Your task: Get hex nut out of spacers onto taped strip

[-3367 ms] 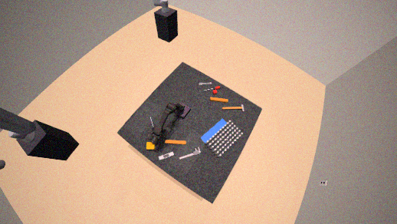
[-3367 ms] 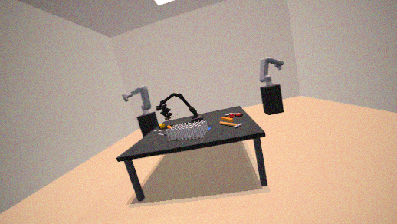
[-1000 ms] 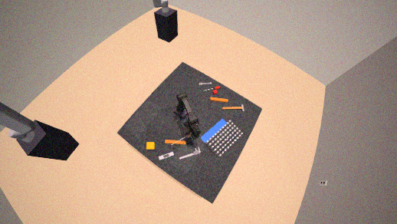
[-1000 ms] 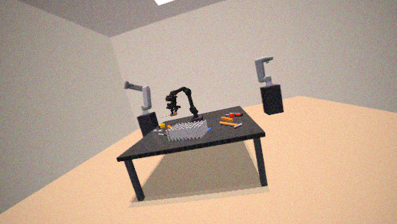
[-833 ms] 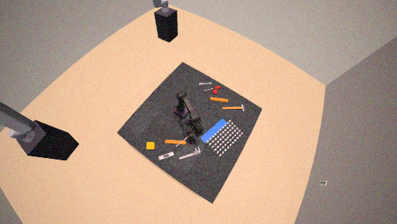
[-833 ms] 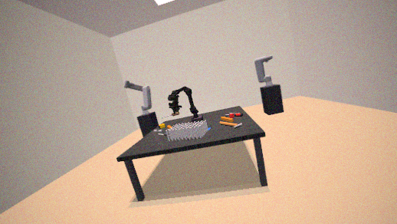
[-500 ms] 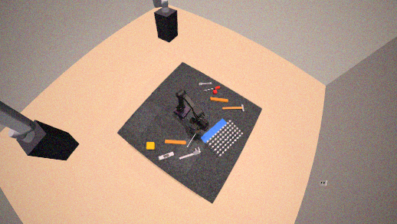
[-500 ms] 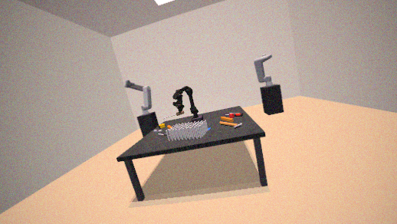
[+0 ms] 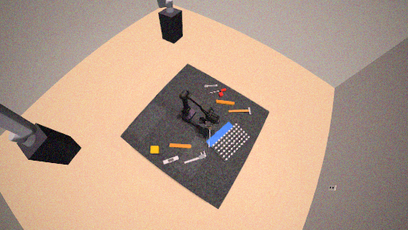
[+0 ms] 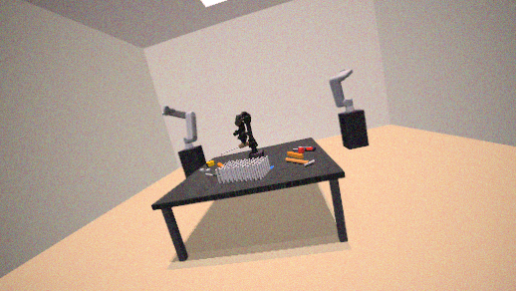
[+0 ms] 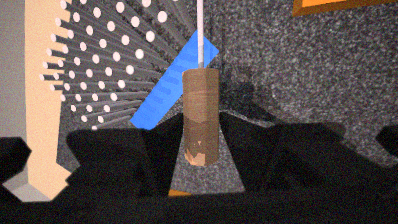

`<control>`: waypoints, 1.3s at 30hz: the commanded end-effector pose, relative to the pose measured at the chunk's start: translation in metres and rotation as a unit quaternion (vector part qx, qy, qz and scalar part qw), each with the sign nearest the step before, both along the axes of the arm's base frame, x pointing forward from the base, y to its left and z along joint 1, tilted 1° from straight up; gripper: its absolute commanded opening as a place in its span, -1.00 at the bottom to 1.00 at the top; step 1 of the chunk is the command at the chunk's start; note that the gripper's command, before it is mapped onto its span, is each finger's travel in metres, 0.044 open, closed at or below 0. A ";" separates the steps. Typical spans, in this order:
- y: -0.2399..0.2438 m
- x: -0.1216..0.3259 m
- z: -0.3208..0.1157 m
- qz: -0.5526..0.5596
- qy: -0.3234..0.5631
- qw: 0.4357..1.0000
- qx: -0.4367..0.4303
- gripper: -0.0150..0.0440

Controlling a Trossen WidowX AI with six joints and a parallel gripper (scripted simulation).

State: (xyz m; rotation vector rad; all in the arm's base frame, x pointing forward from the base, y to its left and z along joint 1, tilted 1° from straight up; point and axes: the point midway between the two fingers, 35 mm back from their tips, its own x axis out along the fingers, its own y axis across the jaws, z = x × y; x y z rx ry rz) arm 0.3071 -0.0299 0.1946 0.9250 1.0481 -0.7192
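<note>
My gripper (image 9: 209, 124) (image 10: 242, 145) (image 11: 201, 116) is shut on the brown wooden handle of a thin rod tool (image 11: 201, 95). Its pale rod also shows in the top view (image 9: 209, 136) and the exterior view (image 10: 230, 149), held above the table. In the wrist view the rod passes over the far end of the blue taped strip (image 9: 220, 134) (image 11: 167, 90). The standing spacers (image 9: 232, 142) (image 10: 244, 170) (image 11: 103, 43) form a dense upright field beside the strip, left of the handle in the wrist view. The nut cannot be made out, and the rod's tip is outside the wrist view.
A hammer (image 9: 238, 111) (image 10: 297, 160), an orange bar (image 9: 225, 102) and red items (image 9: 220, 94) lie on one side of the black table (image 9: 150, 130). Another orange bar (image 9: 180, 146), a yellow block (image 9: 154, 150), a white item (image 9: 171, 160) and a caliper-like tool (image 9: 194, 159) lie on the other.
</note>
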 end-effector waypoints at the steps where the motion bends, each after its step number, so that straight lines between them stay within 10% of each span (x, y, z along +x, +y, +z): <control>1: 0.025 -0.003 -0.001 0.071 -0.006 0.997 -0.004 -0.49; 21: 0.127 -0.035 -0.004 0.372 -0.042 0.927 -0.024 -0.49; 39: 0.135 -0.023 -0.055 0.381 -0.044 0.923 -0.024 -0.49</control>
